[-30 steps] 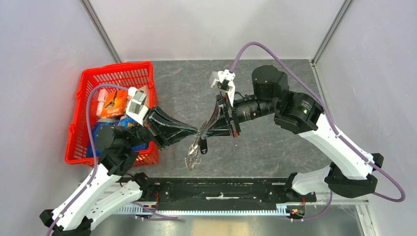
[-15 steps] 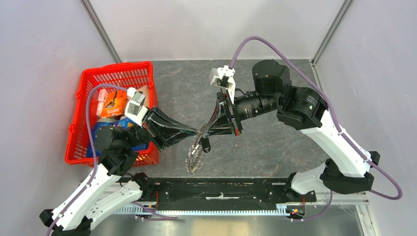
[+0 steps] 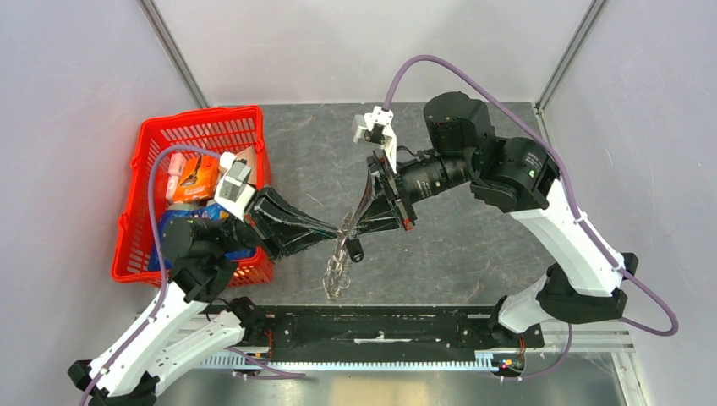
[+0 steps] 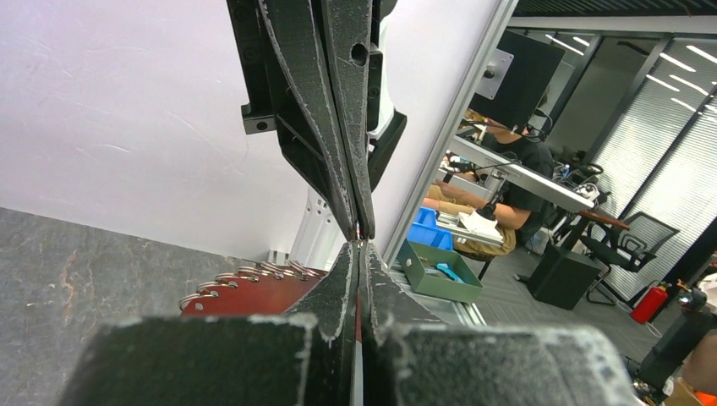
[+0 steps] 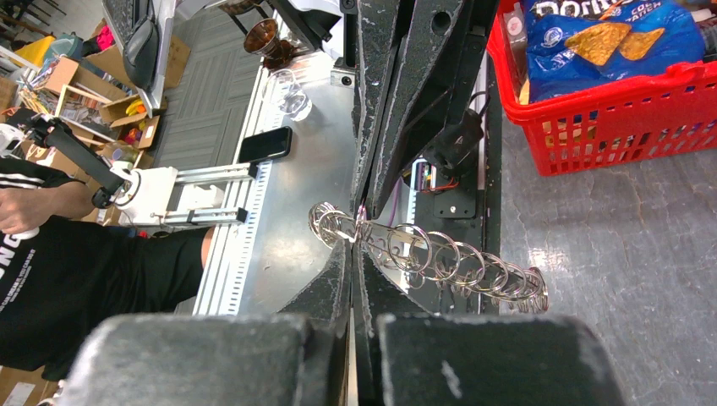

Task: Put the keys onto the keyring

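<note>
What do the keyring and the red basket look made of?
The keyring looks like bare metal, likely steel: thin silvery loops with bright glints. The basket seems to be moulded plastic: a glossy, uniformly red lattice wall.

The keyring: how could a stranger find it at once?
Over the grey table, the left gripper and right gripper meet tip to tip. From their tips hangs the keyring: a silvery chain of linked rings, unlike the small black piece beside it.
</note>
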Controlling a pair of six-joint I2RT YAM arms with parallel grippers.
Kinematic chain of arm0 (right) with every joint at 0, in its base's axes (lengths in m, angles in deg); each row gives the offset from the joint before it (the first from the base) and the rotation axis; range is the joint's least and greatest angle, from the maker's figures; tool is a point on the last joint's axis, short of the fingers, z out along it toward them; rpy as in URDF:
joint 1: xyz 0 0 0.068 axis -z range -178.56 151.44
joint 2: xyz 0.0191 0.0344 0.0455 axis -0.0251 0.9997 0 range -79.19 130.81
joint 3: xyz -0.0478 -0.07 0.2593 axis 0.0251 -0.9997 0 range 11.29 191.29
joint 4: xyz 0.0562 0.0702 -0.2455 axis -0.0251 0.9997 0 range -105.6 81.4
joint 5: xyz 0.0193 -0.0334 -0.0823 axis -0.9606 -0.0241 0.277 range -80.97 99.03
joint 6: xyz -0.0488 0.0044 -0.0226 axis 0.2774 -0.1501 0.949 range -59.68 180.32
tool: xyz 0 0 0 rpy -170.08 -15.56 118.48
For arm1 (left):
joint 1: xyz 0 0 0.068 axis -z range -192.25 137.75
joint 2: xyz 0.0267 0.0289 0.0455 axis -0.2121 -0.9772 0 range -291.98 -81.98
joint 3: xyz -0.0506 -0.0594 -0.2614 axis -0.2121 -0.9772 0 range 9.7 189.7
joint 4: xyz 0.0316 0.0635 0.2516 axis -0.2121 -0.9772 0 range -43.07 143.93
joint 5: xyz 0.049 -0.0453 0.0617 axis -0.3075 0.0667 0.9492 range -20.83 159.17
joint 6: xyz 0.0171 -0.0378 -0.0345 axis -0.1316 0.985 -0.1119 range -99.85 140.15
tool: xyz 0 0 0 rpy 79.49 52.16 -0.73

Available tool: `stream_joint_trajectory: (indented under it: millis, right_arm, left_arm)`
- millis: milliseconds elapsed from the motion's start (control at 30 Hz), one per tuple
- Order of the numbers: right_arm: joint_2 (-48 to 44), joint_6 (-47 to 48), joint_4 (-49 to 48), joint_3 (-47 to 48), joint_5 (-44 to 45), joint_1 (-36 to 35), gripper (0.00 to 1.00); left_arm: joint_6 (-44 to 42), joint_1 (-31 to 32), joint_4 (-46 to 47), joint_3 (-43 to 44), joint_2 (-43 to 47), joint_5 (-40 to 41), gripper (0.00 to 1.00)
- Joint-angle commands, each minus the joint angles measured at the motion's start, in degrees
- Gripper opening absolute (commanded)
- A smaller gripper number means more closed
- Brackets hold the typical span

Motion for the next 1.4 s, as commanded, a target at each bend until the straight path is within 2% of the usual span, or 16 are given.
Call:
stream_joint_trajectory:
  millis: [0,1033,1367]
  right_arm:
    - [1.4,-0.4,1.3,6.0,-2.9,0.0,0.0]
    - [3.9,-7.0,6.1,12.3,-1.5,-0.1,0.0]
    - [4.2,-14.5,-0.3,14.1,1.1,-0.1,0.0]
  left_arm:
    - [-2.1,0.1,0.5,1.2,0.6,-3.1,0.02]
    - [-2.6,0.1,3.7,0.3,1.8,-6.6,0.02]
    - [-2.1,0.1,5.1,0.6,2.0,-8.2,0.02]
